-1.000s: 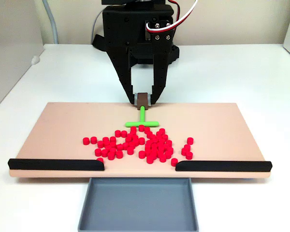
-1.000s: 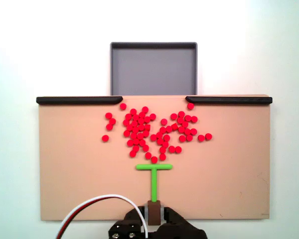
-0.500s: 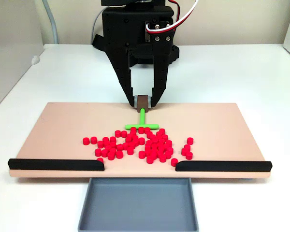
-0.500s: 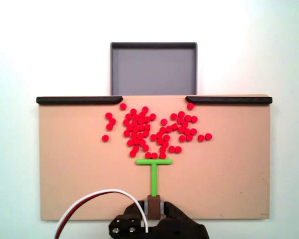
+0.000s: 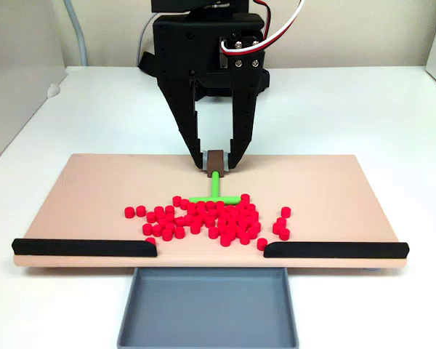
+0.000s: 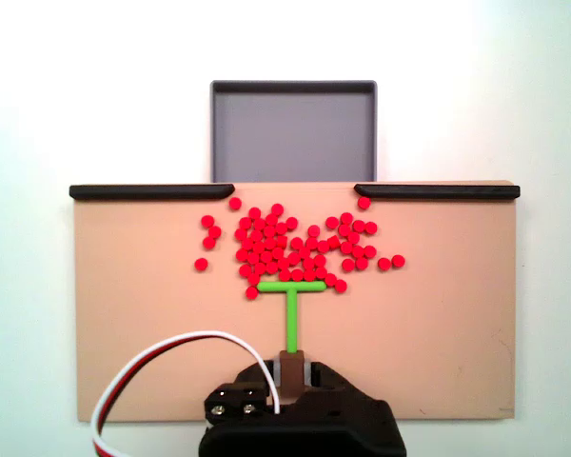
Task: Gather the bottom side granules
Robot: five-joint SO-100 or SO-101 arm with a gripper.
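Observation:
Dozens of tiny red granules (image 5: pixel 211 218) (image 6: pixel 290 246) lie spread across the middle of the tan board (image 5: pixel 80 196) (image 6: pixel 133 324). My black gripper (image 5: pixel 216 160) (image 6: pixel 292 367) is shut on the brown end block of the green T-shaped stick (image 5: pixel 214 190) (image 6: pixel 291 303). The stick's crossbar touches the edge of the granule patch on the arm's side, with a few granules beside its two ends. A few granules lie apart at the patch's left and right edges.
Two black rails (image 5: pixel 83 248) (image 5: pixel 334 250) line the board's edge away from the arm, with a gap between them. A grey tray (image 5: pixel 207 309) (image 6: pixel 293 129) sits just beyond that gap. White table surrounds the board. A white cable (image 6: pixel 152 381) loops beside the arm.
My gripper has pushed the green stick across the board toward the tray. Its crossbar has reached the granules and pressed the nearest ones into the patch.

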